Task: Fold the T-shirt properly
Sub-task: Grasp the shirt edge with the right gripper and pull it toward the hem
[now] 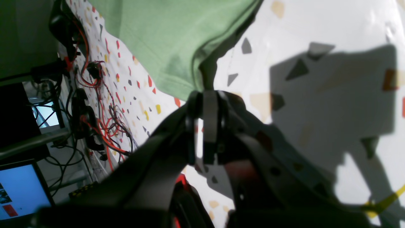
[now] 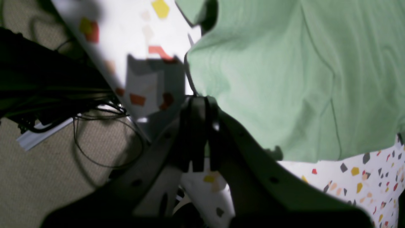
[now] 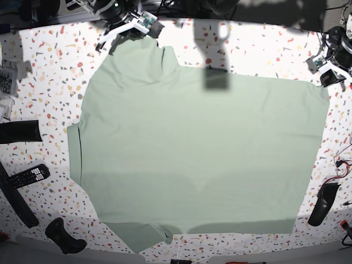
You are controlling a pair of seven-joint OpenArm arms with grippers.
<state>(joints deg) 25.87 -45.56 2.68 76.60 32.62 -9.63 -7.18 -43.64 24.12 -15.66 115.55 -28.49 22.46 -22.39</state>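
The pale sage-green T-shirt (image 3: pixel 198 154) lies spread flat over most of the speckled white table (image 3: pixel 44 71). My right gripper (image 3: pixel 122 37) is at the shirt's far left corner. In the right wrist view it (image 2: pixel 199 99) is shut, with the shirt's edge (image 2: pixel 278 79) pinched at its tips. My left gripper (image 3: pixel 325 71) is at the shirt's far right corner. In the left wrist view it (image 1: pixel 207 95) is shut on a fold of the shirt's hem (image 1: pixel 171 38), which is slightly lifted there.
A remote control (image 3: pixel 27 176) and dark objects (image 3: pixel 19 132) (image 3: pixel 65 235) lie along the left edge. Another dark object (image 3: pixel 322 203) lies at the right. Tangled cables (image 1: pixel 95 104) and a monitor (image 1: pixel 22 190) are beyond the table's edge. Carpeted floor (image 2: pixel 47 164) shows past the left corner.
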